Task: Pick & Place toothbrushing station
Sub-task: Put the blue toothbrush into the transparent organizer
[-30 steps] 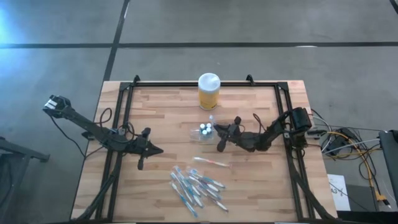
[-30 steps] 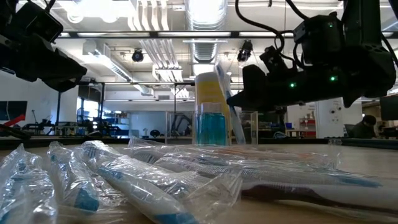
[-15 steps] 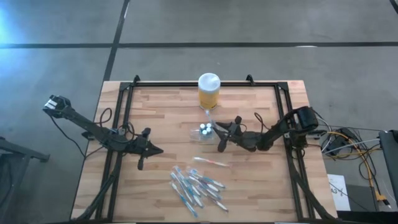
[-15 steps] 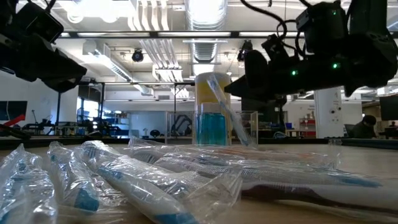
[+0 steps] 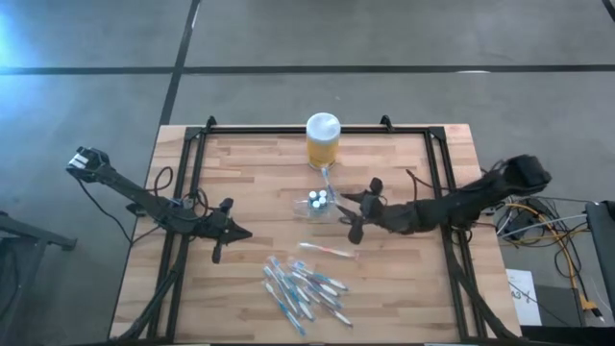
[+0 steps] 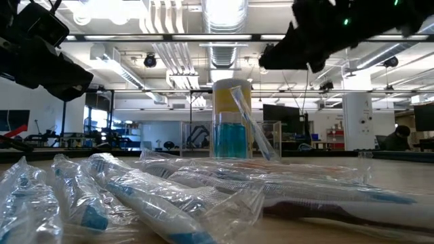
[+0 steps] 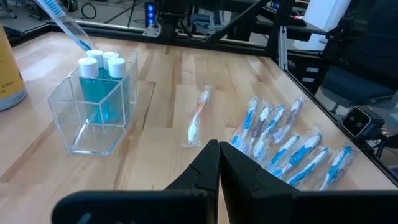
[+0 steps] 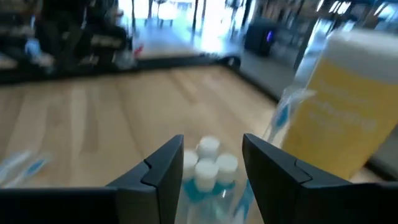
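Station [image 5: 317, 203] of clear plastic near centre of wooden bench [image 5: 250, 183], standing upright; four blue bottles with white caps [image 7: 102, 62] inside one compartment; one wrapped toothbrush [image 6: 252, 129] propped in it, leaning at a slant with its top toward the yellow jar [image 5: 322, 141]; jar with white lid at twelve o'clock from the station, near the far edge of the bench, apart from the station.

Right tool [image 5: 352, 210] at three o'clock from the station, just beside it and raised above the bench; fingers spread apart, grasping nothing; seen from the right wrist, both dark fingers [image 8: 163, 167] framing the white caps, the jar beyond them.

Left tool [image 5: 237, 232] well apart at roughly eight o'clock from the station, raised well above the bench; fingers [image 7: 208, 168] clenched together, holding nothing.

Single wrapped toothbrush [image 5: 325, 250] flat on the bench at five o'clock from the station, between the station and the heap; heap of wrapped blue-and-white toothbrushes [image 5: 303, 290] farther along toward six o'clock, near the front edge, lying side by side and partly overlapping; same heap filling the foreground of the low view [image 6: 135, 193], the station and jar standing behind it.
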`<state>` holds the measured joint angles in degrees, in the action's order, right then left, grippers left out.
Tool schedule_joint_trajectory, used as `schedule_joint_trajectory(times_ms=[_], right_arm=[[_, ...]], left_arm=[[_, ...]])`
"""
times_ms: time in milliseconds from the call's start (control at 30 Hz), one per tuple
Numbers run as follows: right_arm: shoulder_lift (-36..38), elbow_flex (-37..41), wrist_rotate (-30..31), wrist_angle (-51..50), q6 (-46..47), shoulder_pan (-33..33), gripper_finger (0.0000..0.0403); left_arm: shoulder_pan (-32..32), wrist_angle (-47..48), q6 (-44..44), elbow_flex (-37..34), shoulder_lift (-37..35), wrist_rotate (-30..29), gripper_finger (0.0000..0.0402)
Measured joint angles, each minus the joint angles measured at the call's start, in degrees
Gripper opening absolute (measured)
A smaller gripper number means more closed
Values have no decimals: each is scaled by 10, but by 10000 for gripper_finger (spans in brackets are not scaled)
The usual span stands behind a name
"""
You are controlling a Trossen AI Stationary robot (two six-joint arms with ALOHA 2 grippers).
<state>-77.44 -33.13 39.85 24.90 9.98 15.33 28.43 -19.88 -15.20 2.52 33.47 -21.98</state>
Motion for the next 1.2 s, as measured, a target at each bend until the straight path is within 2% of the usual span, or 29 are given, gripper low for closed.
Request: schedule_joint_trajectory(times_ms=[133,233,333,500,733,967,1100,1200], right_arm=[[25,-82,-49,-222,94,30,157],[8,-141,-130,-306,130,49,153],[-36,-190,-205,-331,137,65,153],[-126,-270,-239,-339,132,75,153],[-265,-382,-354,-398,121,61,150],[-378,-476,-358,-489,99,51,153],[-410,-510,-360,-526,99,50,153],[-423,-520,-384,-536,103,50,152]], left_arm=[[0,0,0,0,0,0,14],[0,0,0,0,0,0,14],[0,-1,0,0,0,-1,14],[0,-9,-5,0,0,-1,14],[0,-11,-7,0,0,-1,14],[0,-7,0,0,0,-1,14],[0,-6,0,0,0,-1,14],[0,-6,-5,0,1,-1,14]])
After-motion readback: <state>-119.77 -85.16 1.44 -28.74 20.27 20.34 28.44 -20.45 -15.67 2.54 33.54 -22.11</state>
